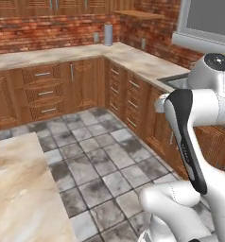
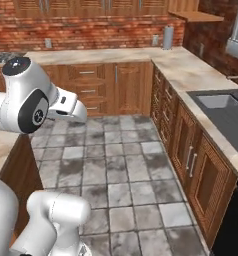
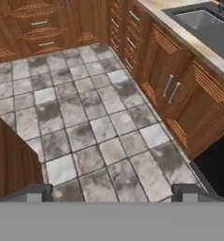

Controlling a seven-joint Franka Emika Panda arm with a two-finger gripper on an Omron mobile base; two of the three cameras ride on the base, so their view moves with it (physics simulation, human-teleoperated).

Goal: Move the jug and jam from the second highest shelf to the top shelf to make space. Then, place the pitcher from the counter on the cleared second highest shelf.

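Hanging over the tiled floor (image 3: 92,122), pincer (image 3: 112,192) spread wide, holding nothing. Beyond it, bench (image 3: 191,35) with sink (image 3: 198,19). Jug, jam, pitcher, shelves: bearing from pincer cannot be told; base likely must turn first.

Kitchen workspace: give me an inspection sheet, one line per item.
Surface: beige marbled counter runs along both brick walls; a second slab lies near the base.
Job's things: nothing seen of jug, jam, pitcher or grey shelves.
Clutter: grey cylinder stands in the counter's corner.
Pincer: pincer open, empty, hanging over the grey tiled floor.
Cables: nothing seen.
Surroundings: sink set in the counter, wooden drawer fronts below, a wooden wall shelf in the corner.
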